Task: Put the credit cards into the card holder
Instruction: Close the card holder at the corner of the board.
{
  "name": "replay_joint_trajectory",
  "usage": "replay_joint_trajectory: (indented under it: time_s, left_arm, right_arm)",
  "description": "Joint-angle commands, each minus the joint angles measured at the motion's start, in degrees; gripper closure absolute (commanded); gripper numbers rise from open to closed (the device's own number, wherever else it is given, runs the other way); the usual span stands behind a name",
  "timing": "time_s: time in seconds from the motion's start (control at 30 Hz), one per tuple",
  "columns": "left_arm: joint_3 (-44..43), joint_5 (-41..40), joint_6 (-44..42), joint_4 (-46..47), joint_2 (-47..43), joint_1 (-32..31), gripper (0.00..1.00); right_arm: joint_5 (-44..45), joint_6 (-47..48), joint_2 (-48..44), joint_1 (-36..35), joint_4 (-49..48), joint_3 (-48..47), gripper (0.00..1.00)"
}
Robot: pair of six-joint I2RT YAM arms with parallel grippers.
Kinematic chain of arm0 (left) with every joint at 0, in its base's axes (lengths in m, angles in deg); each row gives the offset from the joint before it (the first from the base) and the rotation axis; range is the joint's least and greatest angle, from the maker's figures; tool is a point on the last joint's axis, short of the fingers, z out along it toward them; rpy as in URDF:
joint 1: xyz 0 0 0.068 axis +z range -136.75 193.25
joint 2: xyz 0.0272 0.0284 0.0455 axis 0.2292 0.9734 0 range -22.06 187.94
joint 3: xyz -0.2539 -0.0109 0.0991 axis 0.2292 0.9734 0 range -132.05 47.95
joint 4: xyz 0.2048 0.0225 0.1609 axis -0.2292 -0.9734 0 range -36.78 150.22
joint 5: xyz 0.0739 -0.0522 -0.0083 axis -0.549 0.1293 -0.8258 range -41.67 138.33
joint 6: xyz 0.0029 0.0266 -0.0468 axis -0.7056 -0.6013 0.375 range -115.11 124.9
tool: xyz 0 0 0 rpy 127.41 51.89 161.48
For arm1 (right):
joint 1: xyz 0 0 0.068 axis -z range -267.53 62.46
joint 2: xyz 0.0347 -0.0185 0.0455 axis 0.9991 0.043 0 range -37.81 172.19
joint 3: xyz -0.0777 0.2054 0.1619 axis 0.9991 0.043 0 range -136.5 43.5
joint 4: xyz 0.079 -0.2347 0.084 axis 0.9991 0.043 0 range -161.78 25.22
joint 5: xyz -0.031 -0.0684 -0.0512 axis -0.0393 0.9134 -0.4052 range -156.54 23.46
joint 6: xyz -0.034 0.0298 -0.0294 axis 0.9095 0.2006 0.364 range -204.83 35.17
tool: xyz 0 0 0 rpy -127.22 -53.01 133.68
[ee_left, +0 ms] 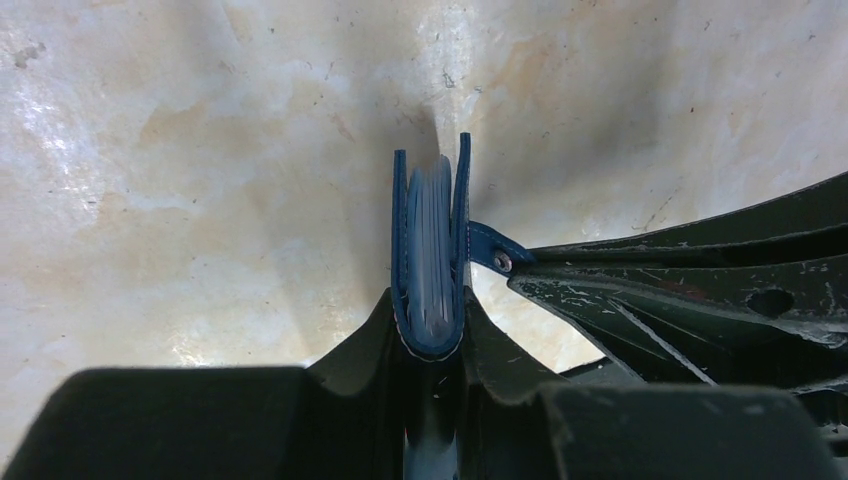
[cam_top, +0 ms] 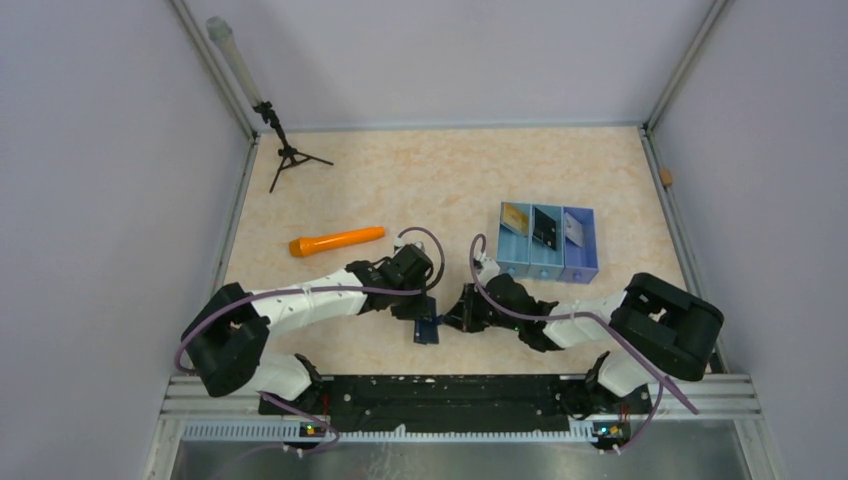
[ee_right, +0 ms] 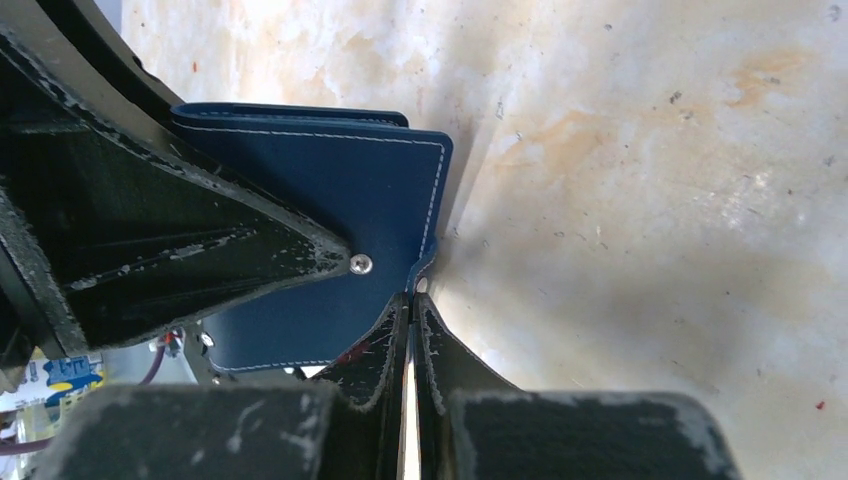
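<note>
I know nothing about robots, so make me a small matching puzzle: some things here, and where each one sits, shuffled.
Things: 1 gold card; 2 black card; 3 white card; 4 card holder.
Places: A blue tray, middle compartment; B gripped in the jaws, outside the tray; C tray, right compartment; D tray, left compartment.
Pairs: 1-D; 2-A; 3-C; 4-B.

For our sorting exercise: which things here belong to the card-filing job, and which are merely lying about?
Job: card holder, credit cards, blue tray holding them, left gripper, right gripper.
Lying about: orange marker-like stick, black tripod with pale tube.
</note>
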Motion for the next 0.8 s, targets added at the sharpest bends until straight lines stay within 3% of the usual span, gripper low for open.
replay_joint_trajectory:
  time_s: [0.0,0.23,0.47,0.77]
  left_arm:
    - [-1.76,-4.30,-1.04,-2.72,-1.05,-0.13,1.00]
    - [-1.35,-5.63,-0.81,-3.56,-2.73,-0.13,1.00]
    - [-1.49,-4.52,-1.03,-2.85,-2.31,-0.13,1.00]
    - [0.21,-1.06,-0.16,1.72,-1.76,-0.21,1.00]
  right_arm:
    - [0.62,0.72,-2.58,-0.67,-4.52,0.89,1.00]
    - [4.44,0.91,-6.04,-0.63,-0.03,2.39,1.00]
    - [2.17,3.09,-5.14,-1.48,-0.67,0.05,1.00]
    - [-1.69,1.73,2.11,-3.88,-12.32,-1.34,1.00]
